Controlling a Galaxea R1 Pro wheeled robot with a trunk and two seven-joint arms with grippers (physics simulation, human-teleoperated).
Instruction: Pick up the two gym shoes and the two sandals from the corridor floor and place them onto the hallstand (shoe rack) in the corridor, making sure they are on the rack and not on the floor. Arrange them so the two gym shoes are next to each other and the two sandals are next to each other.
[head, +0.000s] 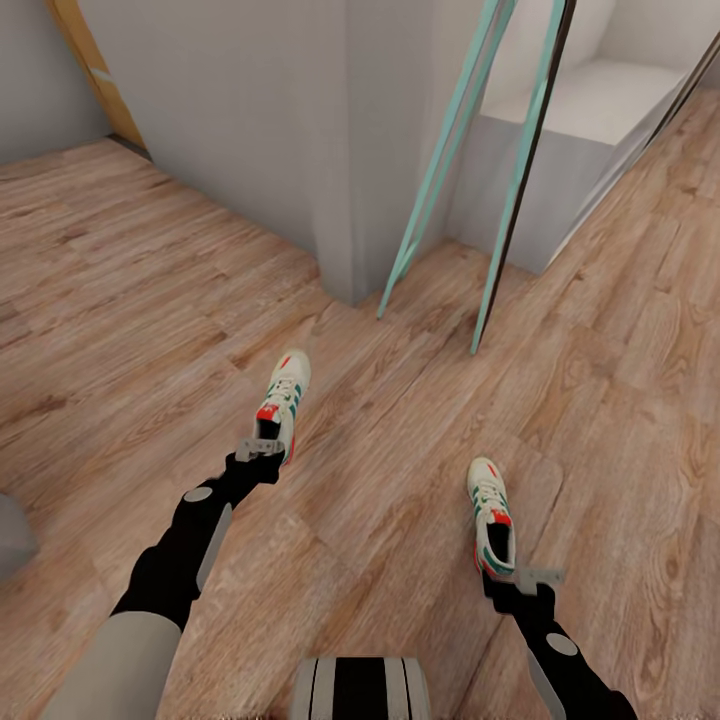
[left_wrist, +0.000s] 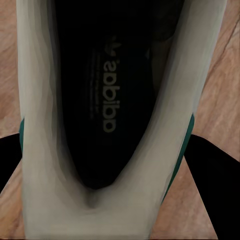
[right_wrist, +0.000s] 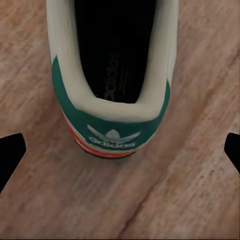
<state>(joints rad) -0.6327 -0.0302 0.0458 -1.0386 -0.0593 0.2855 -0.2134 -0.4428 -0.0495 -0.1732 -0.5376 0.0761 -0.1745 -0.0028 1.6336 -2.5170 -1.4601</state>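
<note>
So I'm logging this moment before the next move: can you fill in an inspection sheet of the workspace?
Surface: light brown wood-plank floor, bare around the shoes.
Job's things: two cream-white lace-up sneakers with green stripes, left sneaker and right sneaker, apart, toes pointing away from the robot.
Clutter: nothing seen.
Grippers: left gripper at the left sneaker's heel, fingers astride it; right gripper open, behind the right sneaker's heel.
Cables: nothing seen.
Surroundings: grey wall corner, leaning teal-framed panel, pale grey low unit.
</note>
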